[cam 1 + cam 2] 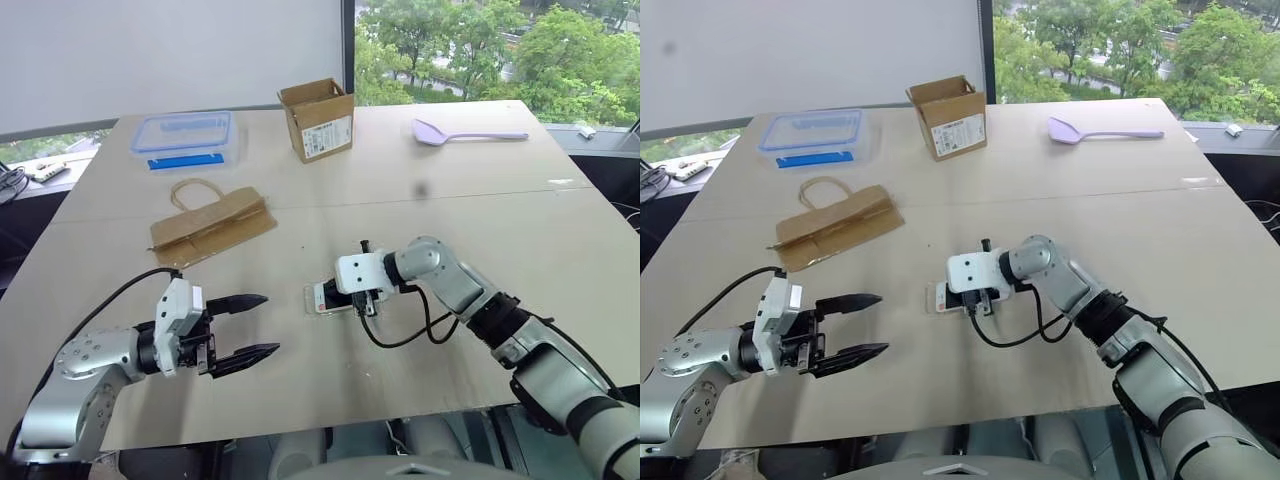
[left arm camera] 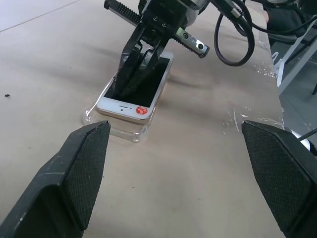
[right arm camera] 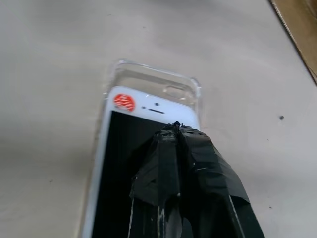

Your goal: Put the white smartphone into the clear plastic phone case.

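The left gripper hovers over the table near its front edge, at about 8 o'clock in the head view. Its arm lies low and bent, the wrist aiming toward 3 o'clock, at the phone. The two black fingers stand wide apart with nothing between them.

Beyond it, at 10 o'clock, a flattened brown paper bag with a loop handle lies on the table. Farther back sits a clear container with a blue rim, and beside it an open cardboard box with a white printed label on its side; the print is too small to read.

Near the middle, the white smartphone lies screen up on the clear plastic phone case. In the head view its long axis runs roughly 9 to 3 o'clock, the earpiece end toward 9. A round red sticker marks that end's white bezel; its writing cannot be read. That end stops short of the case's end wall, leaving a bare strip of case with the camera cutout.

The right gripper reaches in from 4 o'clock, elbow bent, wrist angled downward. Its taped fingers are pressed together, tips resting on the black screen.

At 1 o'clock, far back, lies a lilac spatula.
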`<state>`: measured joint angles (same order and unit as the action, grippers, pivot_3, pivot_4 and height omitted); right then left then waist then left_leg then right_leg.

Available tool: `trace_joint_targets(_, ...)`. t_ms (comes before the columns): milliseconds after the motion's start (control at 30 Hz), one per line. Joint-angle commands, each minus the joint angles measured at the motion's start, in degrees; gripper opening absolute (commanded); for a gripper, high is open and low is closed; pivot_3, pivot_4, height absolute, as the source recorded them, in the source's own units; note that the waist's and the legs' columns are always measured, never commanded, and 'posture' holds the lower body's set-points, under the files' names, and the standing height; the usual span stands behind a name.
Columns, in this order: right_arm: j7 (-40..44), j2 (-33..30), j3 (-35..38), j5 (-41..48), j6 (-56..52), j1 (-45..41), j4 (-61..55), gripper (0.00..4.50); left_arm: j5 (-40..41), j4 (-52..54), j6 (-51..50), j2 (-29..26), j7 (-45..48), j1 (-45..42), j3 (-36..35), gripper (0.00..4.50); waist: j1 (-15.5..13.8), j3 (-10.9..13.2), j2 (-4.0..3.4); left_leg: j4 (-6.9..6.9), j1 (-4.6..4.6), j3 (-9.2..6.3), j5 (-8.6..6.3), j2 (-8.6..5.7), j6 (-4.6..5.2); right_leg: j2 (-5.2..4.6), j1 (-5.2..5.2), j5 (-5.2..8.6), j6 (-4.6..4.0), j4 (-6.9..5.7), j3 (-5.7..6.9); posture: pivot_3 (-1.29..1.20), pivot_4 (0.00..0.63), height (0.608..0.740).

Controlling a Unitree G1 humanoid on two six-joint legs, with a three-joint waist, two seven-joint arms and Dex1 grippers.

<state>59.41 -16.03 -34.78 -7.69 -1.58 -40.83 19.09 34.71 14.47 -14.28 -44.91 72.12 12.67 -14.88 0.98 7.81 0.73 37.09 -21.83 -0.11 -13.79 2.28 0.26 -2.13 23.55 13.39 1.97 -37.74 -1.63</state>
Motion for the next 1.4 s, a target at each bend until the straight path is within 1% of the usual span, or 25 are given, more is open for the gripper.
trace_joint_targets(33, 1.72, 0.30, 4.96, 5.91, -11.79, 4.93, 1.03, 0.06, -0.20, 0.82, 0.42, -0.13, -0.09, 0.20, -0.09, 4.39, -0.13, 0.04, 0.02, 0.00, -0.04, -0.03, 0.00, 0.01, 0.00, -0.03, 0.01, 0.00, 0.00, 0.02, 0.02, 0.00, 0.150, 0.740)
trace_joint_targets(100, 2.89, 0.73, 9.92, 12.62, -17.28, 5.89, -6.01, 0.06, -0.29, 0.77, 0.43, 0.10, -0.13, 0.20, 0.04, 4.39, -0.20, 0.23, 0.03, 0.00, -0.22, -0.05, 0.00, 0.01, 0.00, -0.07, 0.14, 0.00, -0.01, 0.08, 0.06, 0.00, 0.150, 0.740)
trace_joint_targets(167, 3.45, 0.52, 12.80, 16.91, -22.06, 6.57, -11.72, 0.06, -0.33, 0.76, 0.43, 0.28, -0.09, 0.22, 0.10, 4.39, -0.16, 0.69, 0.05, 0.00, -0.41, -0.06, 0.01, 0.01, 0.01, -0.07, 0.21, 0.00, -0.01, 0.20, 0.12, 0.00, 0.150, 0.740)
trace_joint_targets(200, 4.02, -0.10, 13.39, 18.24, -23.73, 6.87, -14.36, 0.06, -0.35, 0.71, 0.47, 0.34, -0.02, 0.28, 0.13, 4.39, -0.11, 0.84, 0.04, 0.00, -0.64, -0.05, 0.01, -0.01, 0.01, -0.04, 0.38, -0.01, -0.01, 0.21, 0.13, 0.00, 0.150, 0.740)
trace_joint_targets(233, 4.82, -1.01, 13.84, 19.88, -25.91, 7.13, -17.63, 0.06, -0.35, 0.60, 0.48, 0.38, 0.10, 0.25, 0.23, 4.39, -0.10, 0.92, 0.07, 0.02, -1.08, -0.03, 0.02, -0.04, 0.03, 0.11, 0.79, -0.08, -0.11, 0.15, 0.13, 0.00, 0.150, 0.740)
trace_joint_targets(333, 5.75, -3.17, 13.11, 21.19, -28.85, 7.30, -22.94, 0.06, -0.28, 0.38, 0.42, 0.29, 0.57, 0.10, 0.51, 4.39, 0.06, 1.00, 0.08, 0.00, -1.52, -0.02, 0.02, -0.07, 0.02, 0.25, 1.23, -0.17, -0.20, 0.10, 0.17, 0.00, 0.150, 0.740)
trace_joint_targets(367, 5.80, -3.81, 12.10, 20.32, -28.43, 7.11, -23.38, 0.06, -0.26, 0.32, 0.40, 0.19, 0.74, 0.06, 0.58, 4.39, 0.11, 0.99, 0.10, 0.01, -1.72, -0.04, 0.02, -0.09, 0.02, 0.34, 1.40, -0.27, -0.04, 0.12, 0.23, 0.00, 0.150, 0.740)
trace_joint_targets(433, 6.21, -4.71, 10.18, 18.99, -27.83, 6.81, -24.06, 0.06, -0.18, 0.22, 0.40, -0.07, 1.14, 0.13, 0.57, 4.39, 0.13, 1.05, 0.14, 0.02, -1.93, 0.01, 0.01, -0.07, 0.02, 0.45, 1.56, -0.30, 0.00, 0.12, 0.40, 0.00, 0.150, 0.740)
trace_joint_targets(533, 6.83, -5.02, 8.78, 18.89, -27.41, 6.29, -24.40, 0.06, -0.16, 0.21, 0.28, -0.32, 1.38, 0.20, 0.46, 4.39, 0.13, 1.34, 0.15, -0.02, -1.94, -0.03, 0.02, -0.02, 0.02, 0.56, 1.58, -0.25, -0.06, 0.10, 0.46, 0.00, 0.150, 0.740)
trace_joint_targets(600, 8.87, -5.91, 8.05, 20.13, -28.87, 5.97, -25.32, 0.06, -0.14, 0.28, 0.15, -0.38, 1.40, 0.21, 0.38, 4.39, 0.10, 1.56, 0.15, -0.02, -1.93, -0.04, 0.02, -0.02, 0.03, 0.58, 1.58, -0.20, 0.02, 0.09, 0.46, 0.00, 0.150, 0.740)
trace_joint_targets(733, 13.74, -9.80, 6.55, 21.69, -31.30, 5.94, -27.74, 0.06, -0.09, 0.67, -0.04, -0.45, 1.36, 0.54, 0.16, 4.39, -0.02, 1.71, 0.17, 0.13, -1.94, 0.00, 0.02, -0.03, 0.03, 0.53, 1.55, -0.04, -0.07, 0.04, 0.44, 0.00, 0.150, 0.740)
trace_joint_targets(900, 15.99, -13.24, 3.15, 18.64, -30.22, 5.10, -26.61, 0.06, -0.17, 0.83, -0.05, -0.39, 1.24, 0.70, 0.14, 4.39, -0.01, 1.73, 0.19, 0.18, -1.92, -0.02, 0.02, -0.04, 0.03, 0.52, 1.53, -0.04, -0.07, 0.02, 0.46, 0.00, 0.150, 0.740)
trace_joint_targets(1067, 14.43, -12.59, 1.74, 15.40, -27.71, 4.29, -23.27, 0.06, -0.23, 1.19, 0.07, -0.24, 1.05, 0.85, 0.15, 4.39, 0.15, 1.74, 0.21, 0.18, -1.91, -0.04, 0.02, -0.01, 0.03, 0.58, 1.54, -0.05, -0.07, -0.06, 0.48, 0.00, 0.150, 0.740)
trace_joint_targets(1400, 14.00, -11.52, 2.96, 14.92, -27.69, 2.59, -22.50, 0.06, -0.28, 1.19, 0.21, -0.19, 0.83, 0.60, 0.25, 4.39, 0.03, 1.75, 0.22, 0.28, -1.90, -0.06, 0.02, -0.02, 0.02, 0.59, 1.53, -0.10, -0.14, -0.15, 0.48, 0.00, 0.150, 0.740)
